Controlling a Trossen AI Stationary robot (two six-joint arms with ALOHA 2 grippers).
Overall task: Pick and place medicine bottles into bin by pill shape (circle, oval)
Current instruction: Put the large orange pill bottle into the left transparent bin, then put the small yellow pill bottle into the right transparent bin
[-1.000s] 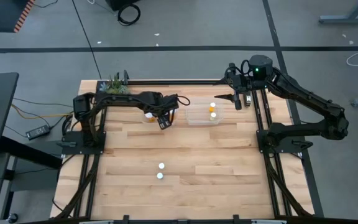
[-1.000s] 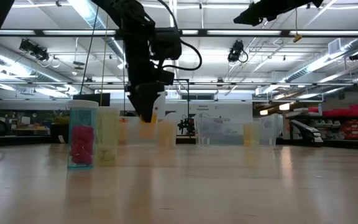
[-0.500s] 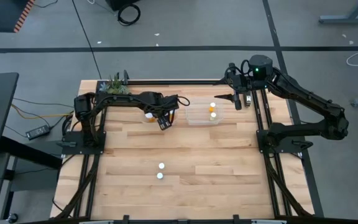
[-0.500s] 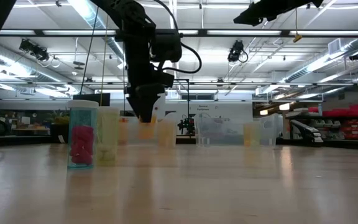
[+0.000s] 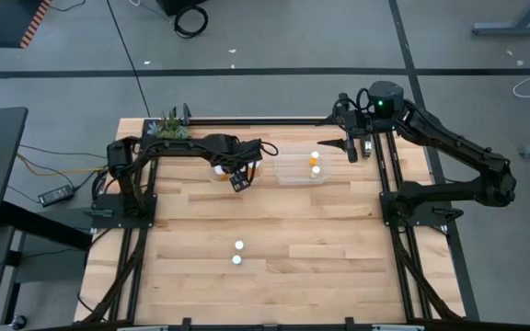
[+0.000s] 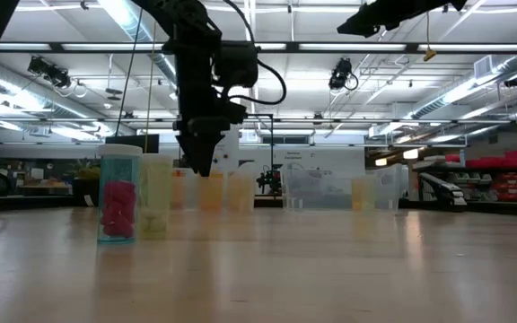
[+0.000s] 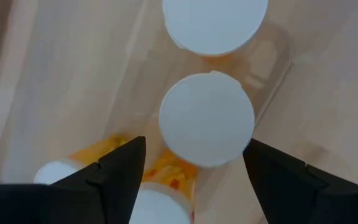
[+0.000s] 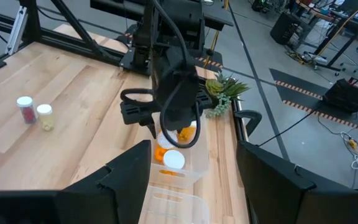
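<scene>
Hovering over the left bin (image 5: 221, 173), left claw (image 7: 194, 168) gapes wide above a white-capped bottle (image 7: 207, 118), apparently not gripping it. Right claw (image 5: 351, 147) waits open and empty near the right bin (image 5: 299, 171).

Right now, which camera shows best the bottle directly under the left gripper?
Left wrist view: the bottle's white cap fills the gap between the open left gripper's fingers, inside the clear bin. In the high view the arm hides it; the low view shows only a blurred amber shape.

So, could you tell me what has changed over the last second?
The left gripper has opened, releasing a medicine bottle into the left bin, and drawn slightly back toward its own side. The right gripper stayed open above the right bin; the two bottles on the table are unmoved.
</scene>
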